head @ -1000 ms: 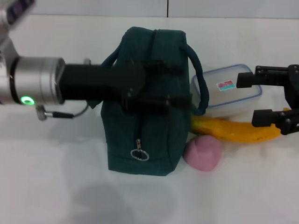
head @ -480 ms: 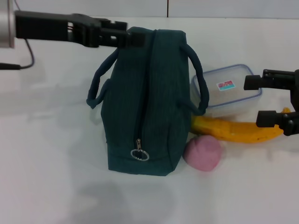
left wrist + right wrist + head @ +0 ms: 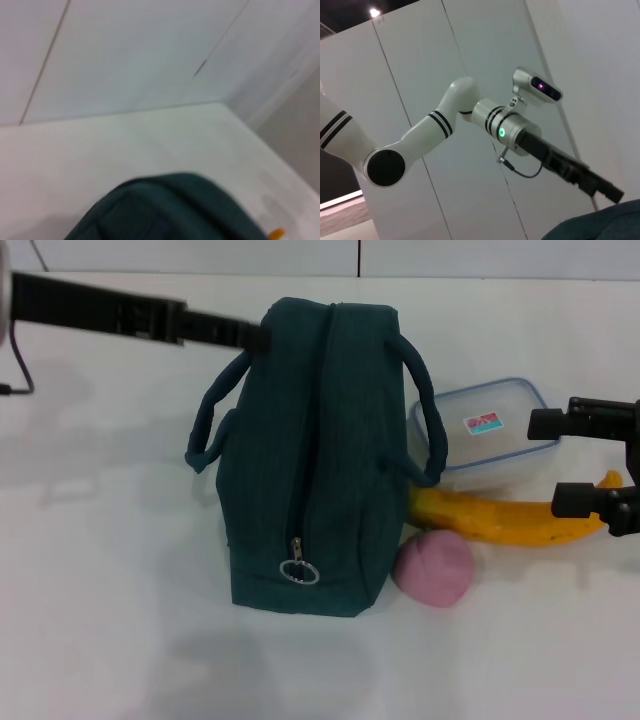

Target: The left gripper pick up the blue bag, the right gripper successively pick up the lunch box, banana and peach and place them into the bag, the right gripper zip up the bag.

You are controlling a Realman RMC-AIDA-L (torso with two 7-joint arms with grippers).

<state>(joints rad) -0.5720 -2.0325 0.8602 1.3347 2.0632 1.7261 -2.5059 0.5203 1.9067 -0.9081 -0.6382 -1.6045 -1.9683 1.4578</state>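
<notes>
The blue bag [image 3: 310,460] stands on the white table, unzipped, its zipper pull [image 3: 298,571] at the near end. It also shows in the left wrist view [image 3: 170,210] and the right wrist view [image 3: 600,225]. My left gripper [image 3: 255,337] reaches in from the far left and sits at the bag's far top corner, by the left handle [image 3: 210,415]. My right gripper [image 3: 556,462] is open and empty, hovering just right of the clear lunch box [image 3: 490,435] and above the banana [image 3: 510,522]. The pink peach [image 3: 433,568] lies beside the bag's near right corner.
Lunch box, banana and peach are crowded against the bag's right side. The bag's right handle [image 3: 425,390] hangs over the lunch box. The table's far edge meets a white wall [image 3: 360,255]. The left arm [image 3: 520,135] shows in the right wrist view.
My left arm has moved off the bag's top and swung back to its far left corner. My right gripper has drawn slightly to the right. The bag and food have not moved.
</notes>
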